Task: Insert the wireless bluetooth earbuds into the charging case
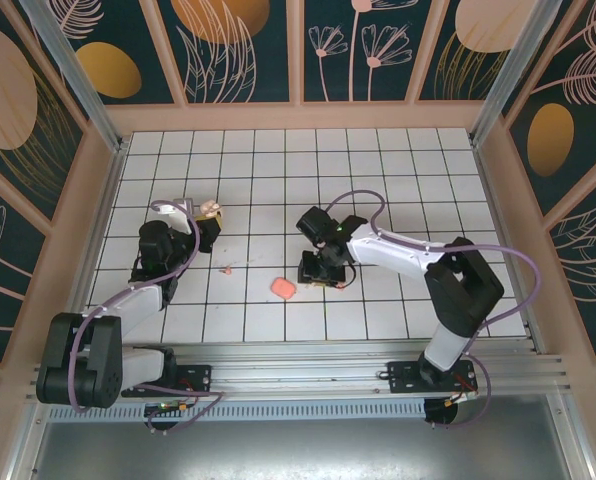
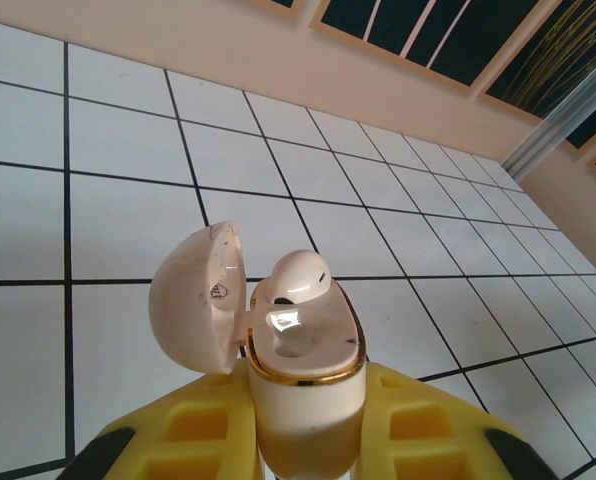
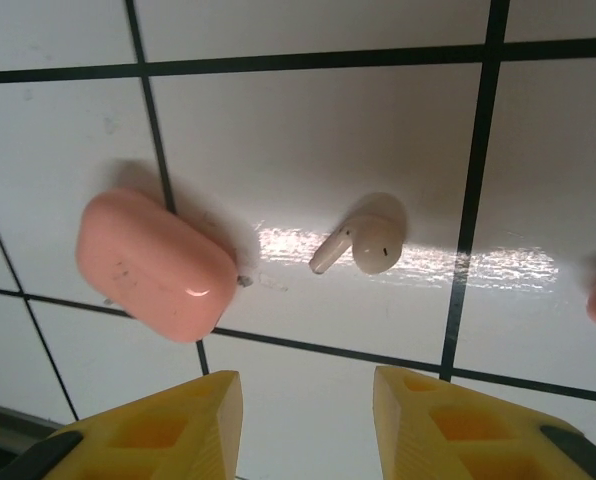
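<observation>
In the top view I am seeing the left gripper (image 1: pixel 206 222) holding the charging case (image 1: pixel 211 209) over the gridded table (image 1: pixel 378 160), at about nine o'clock from the table's middle. The right gripper (image 1: pixel 323 272) is hanging near the middle, with a salmon-pink piece (image 1: pixel 284 288) lying at its eight o'clock. From this height I cannot tell how either pair of jaws is standing.

The left wrist view is giving me the detail that is too small overhead. The yellow fingers (image 2: pixel 418 430) are clamping the lower body of the case, closed down tight on it. The lid (image 2: pixel 193 300) is standing open toward ten o'clock. One seated earbud (image 2: pixel 293 278) is resting in the case's top, at twelve o'clock from the grip.

The right wrist view is showing me the right gripper (image 3: pixel 306 385) with its fingers standing apart and gripping nothing. The loose earbud (image 3: pixel 366 243) is lying on a white tile at about one o'clock from the fingertips, apart from them, with its stem pointing toward eight o'clock. The salmon-pink piece is sitting at ten o'clock, across a grid line.
</observation>
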Tool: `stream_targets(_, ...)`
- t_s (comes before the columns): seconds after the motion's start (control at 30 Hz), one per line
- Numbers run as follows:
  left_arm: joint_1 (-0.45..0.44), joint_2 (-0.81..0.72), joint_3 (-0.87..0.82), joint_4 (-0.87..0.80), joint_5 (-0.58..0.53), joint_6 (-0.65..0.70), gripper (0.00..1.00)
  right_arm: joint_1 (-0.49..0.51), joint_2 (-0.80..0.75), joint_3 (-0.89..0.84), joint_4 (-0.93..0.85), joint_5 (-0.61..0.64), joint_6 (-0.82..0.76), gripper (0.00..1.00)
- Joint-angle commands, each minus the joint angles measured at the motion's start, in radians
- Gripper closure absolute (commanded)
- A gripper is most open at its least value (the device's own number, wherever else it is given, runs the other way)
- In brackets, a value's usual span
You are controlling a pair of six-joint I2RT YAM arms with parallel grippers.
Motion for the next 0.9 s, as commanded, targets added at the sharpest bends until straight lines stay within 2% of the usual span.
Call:
stream_targets(0.0,0.005,0.006,0.026,0.02,0.019,0.019,0.96,0.003,0.022,-0.027,0.038,-0.009,0.055,0.6)
stream_targets(0.87,0.005,-0.035,0.021,-0.031,-0.015,0.055,0.96,-0.039,0.142,0.004,0.113,-0.002,-0.026,0.61)
